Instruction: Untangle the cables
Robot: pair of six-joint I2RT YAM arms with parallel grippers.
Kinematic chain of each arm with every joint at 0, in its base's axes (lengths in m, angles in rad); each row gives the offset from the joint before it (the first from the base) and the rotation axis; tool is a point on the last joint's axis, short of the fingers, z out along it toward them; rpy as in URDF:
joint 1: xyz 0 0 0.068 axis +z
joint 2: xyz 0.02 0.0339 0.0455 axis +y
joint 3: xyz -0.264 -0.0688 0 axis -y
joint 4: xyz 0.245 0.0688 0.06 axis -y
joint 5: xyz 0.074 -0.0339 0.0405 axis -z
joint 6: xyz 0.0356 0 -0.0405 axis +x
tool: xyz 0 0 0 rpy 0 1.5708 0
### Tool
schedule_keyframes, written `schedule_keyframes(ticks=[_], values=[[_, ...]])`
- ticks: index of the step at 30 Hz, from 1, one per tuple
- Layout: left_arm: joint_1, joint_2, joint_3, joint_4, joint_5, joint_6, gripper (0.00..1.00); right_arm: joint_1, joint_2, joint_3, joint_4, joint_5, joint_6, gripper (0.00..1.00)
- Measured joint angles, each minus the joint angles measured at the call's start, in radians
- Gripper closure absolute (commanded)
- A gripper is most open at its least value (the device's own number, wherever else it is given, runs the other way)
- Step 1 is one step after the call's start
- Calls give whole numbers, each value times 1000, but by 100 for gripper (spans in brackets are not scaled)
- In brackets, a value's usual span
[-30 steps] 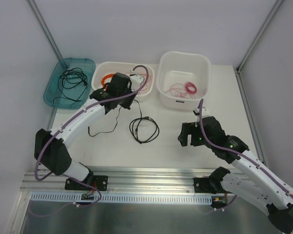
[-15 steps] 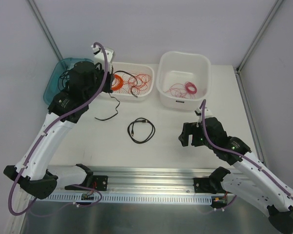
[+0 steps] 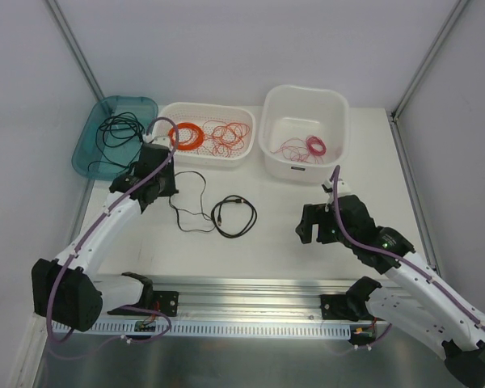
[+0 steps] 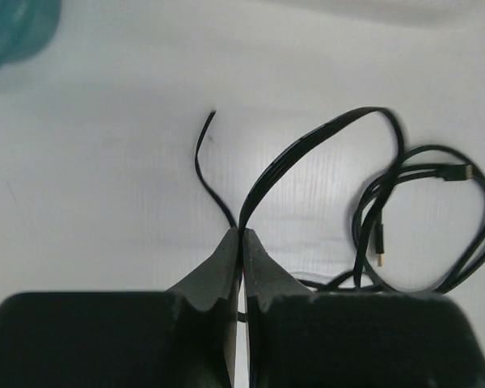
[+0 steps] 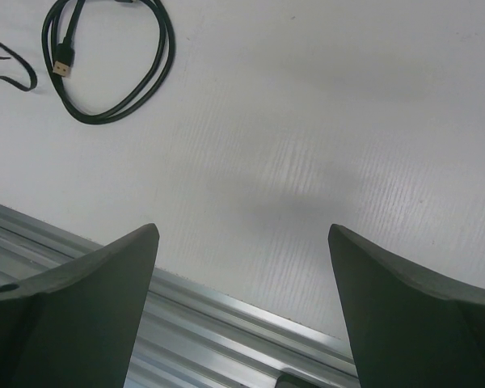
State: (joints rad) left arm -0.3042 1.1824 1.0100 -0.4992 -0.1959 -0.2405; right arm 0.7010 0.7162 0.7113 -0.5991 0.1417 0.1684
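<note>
The loose tangle of red and orange-red cables (image 3: 228, 136) lies in the white basket (image 3: 168, 114) at the back, beside a neat orange coil (image 3: 186, 136). My left gripper (image 3: 166, 191) is well above the table in front of the basket, shut on a thin black cable (image 3: 190, 220). In the left wrist view the fingertips of the gripper (image 4: 241, 234) pinch that cable (image 4: 323, 137), which loops away over the table. My right gripper (image 3: 311, 227) is open and empty above the table at the right, and its wrist view shows the gripper (image 5: 242, 234) over bare tabletop.
A coiled black USB cable (image 3: 234, 217) lies mid-table and shows in the left wrist view (image 4: 436, 218) and right wrist view (image 5: 105, 65). A teal tray (image 3: 92, 129) holds a black cable. A white tub (image 3: 339, 105) holds pink wires (image 3: 303, 148). A metal rail (image 5: 250, 323) runs along the near edge.
My left arm rose from the basket toward the teal tray, then came down a little, drawing the thin black cable out. It now trails left of the USB loop. The right arm has not moved.
</note>
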Motion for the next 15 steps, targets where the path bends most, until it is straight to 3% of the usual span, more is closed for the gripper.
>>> schedule_keyframes(ticks=[10,13,15], values=[[64,17,-330,124,9,-200,96,0,8,-6,0,-1,3,9],[69,69,-345,182,21,-230,89,0,10,-6,0,-3,4,9],[70,104,-346,212,31,-243,78,0,10,-7,0,-4,4,9]])
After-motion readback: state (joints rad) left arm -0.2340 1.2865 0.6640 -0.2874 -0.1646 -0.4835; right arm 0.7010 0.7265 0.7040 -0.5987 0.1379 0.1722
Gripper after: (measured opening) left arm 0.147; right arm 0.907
